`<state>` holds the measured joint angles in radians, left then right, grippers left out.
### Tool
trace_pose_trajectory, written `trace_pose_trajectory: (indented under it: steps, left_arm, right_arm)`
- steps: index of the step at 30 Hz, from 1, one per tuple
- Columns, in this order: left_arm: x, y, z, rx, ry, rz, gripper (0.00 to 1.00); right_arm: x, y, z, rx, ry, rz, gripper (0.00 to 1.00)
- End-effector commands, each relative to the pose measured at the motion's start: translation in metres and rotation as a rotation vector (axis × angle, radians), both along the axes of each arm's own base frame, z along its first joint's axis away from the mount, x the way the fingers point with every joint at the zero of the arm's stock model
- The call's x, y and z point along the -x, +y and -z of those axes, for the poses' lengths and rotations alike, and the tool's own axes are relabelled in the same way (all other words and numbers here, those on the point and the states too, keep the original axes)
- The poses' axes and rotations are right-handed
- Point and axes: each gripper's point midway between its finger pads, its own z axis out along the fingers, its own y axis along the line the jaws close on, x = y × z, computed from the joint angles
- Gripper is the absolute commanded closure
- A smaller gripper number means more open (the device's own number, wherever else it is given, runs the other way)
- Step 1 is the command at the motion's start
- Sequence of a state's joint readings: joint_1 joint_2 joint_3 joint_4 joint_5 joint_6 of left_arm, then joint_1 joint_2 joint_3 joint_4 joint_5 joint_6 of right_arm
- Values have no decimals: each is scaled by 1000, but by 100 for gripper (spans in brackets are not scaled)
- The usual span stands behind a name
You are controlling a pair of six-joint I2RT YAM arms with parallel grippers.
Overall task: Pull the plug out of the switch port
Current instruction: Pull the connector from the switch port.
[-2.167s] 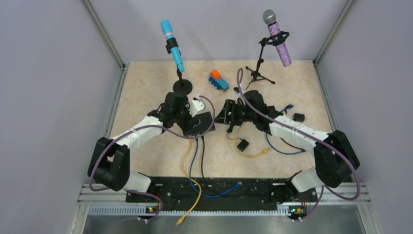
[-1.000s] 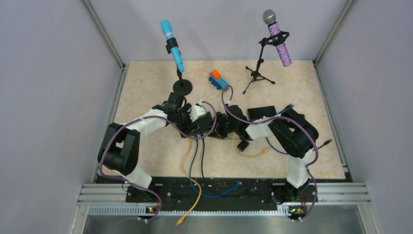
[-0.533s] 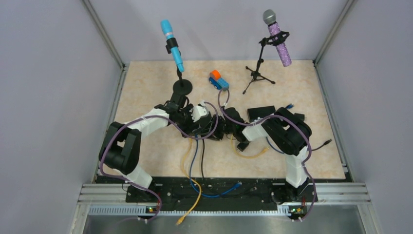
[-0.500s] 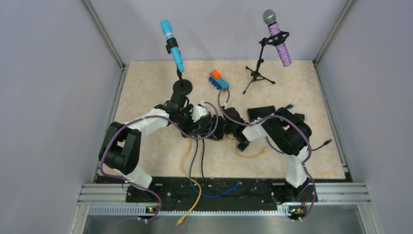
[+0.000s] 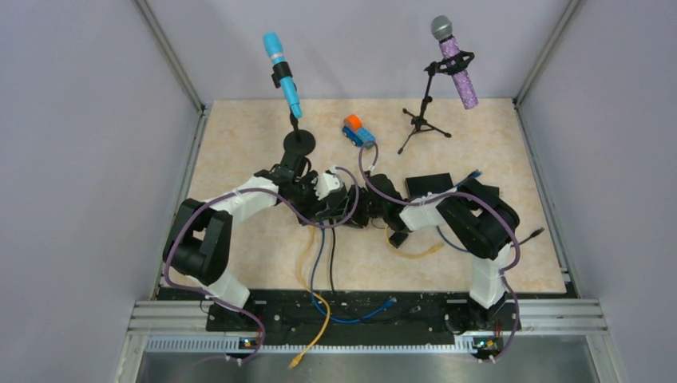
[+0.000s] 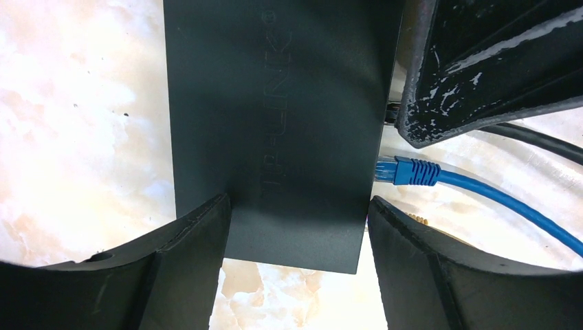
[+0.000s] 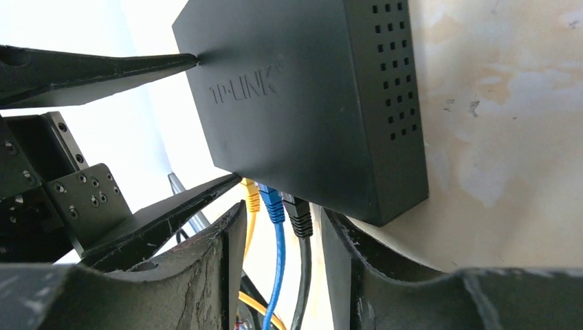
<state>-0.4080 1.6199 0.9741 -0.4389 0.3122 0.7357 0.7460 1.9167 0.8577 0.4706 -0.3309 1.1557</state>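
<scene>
Right wrist view shows the switch [image 7: 302, 103], a flat black plastic box with smooth sides and rows of little square holes. It lies near the middle of the table [image 5: 239, 144], which looks like pale marble. Three plugs sit side by side in its ports: a yellow plug [image 7: 250, 196], a blue plug [image 7: 271, 203] and a black plug [image 7: 297, 216]. The right gripper [image 7: 283, 213] is partly open, with one finger on each side of the plugs. Whether it squeezes them cannot be told. The left gripper [image 6: 297, 203] pinches the switch across its width.
</scene>
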Motion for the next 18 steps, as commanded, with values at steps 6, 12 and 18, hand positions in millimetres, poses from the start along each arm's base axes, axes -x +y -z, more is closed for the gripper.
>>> trace_pose_trajectory:
  steps: [6,12,18]
  left_arm:
    - [16,7,18,-43,92,-4,24]
    - [17,7,17,-40,99,-1,25]
    - [19,6,16,-40,102,5,26]
  right_arm:
    - [17,15,2,-63,-9,-38,62]
    - [9,18,3,-50,-24,-17,62]
    - [1,11,8,-51,-3,53,63]
